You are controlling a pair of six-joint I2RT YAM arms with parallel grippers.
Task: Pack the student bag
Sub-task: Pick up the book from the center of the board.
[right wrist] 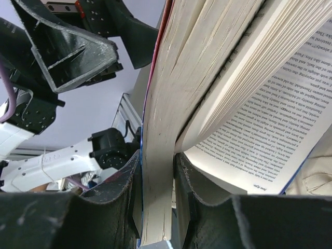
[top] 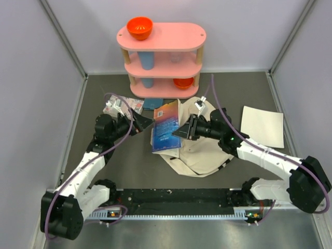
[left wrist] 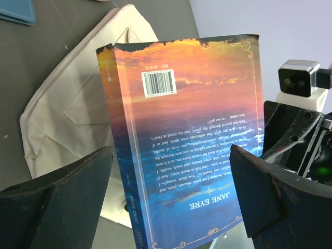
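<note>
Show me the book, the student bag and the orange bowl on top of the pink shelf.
book (left wrist: 187, 140), left wrist view, middle of its back cover.
student bag (left wrist: 62, 114), left wrist view, cream canvas left of the book.
orange bowl (top: 139, 27), top external view, its inside.

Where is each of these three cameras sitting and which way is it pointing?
Top external: above and behind the arm bases, looking down on the table, pink shelf, student bag and Jane Eyre book; both arms show.
Left wrist: on the left arm, facing the book's back cover with the bag behind; its open left gripper frames the view.
Right wrist: on the right arm, looking along the right gripper clamped on the book's pages.
Shared: both wrist views show the book and the opposite gripper.
</note>
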